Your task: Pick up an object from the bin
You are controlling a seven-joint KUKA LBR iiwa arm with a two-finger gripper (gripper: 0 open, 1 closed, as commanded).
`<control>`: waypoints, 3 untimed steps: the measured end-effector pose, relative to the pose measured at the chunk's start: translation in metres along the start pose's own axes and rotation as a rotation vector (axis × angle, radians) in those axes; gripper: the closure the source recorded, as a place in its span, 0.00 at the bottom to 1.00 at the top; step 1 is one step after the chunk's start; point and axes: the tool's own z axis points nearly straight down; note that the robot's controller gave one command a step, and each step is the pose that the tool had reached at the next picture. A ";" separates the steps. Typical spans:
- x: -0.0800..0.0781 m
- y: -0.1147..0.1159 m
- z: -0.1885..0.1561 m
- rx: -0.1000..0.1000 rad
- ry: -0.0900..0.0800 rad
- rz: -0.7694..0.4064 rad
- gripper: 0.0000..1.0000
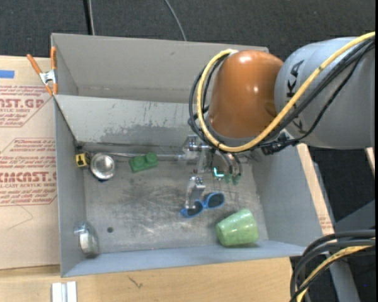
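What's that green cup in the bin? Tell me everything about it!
The green cup is pale green and looks like plastic, a bit speckled. It lies tipped over on its side on the floor of the bin, in the near right corner, close to the front wall. A small blue thing lies just up-left of it.

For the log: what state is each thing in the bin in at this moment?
Blue glasses: lying flat, not lifted.
Gripper: low, right above the glasses.
Green cup: on its side, front right.
Green block: lying loose near the back.
Metal cup: resting back left.
Metal piece: in the front left corner.
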 end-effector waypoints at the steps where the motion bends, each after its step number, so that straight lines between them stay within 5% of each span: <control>1: -0.006 -0.062 0.129 -0.002 -0.017 -0.106 0.00; 2: -0.005 -0.062 0.125 0.000 -0.010 -0.110 1.00; 3: -0.014 -0.054 -0.019 0.001 -0.016 -0.082 1.00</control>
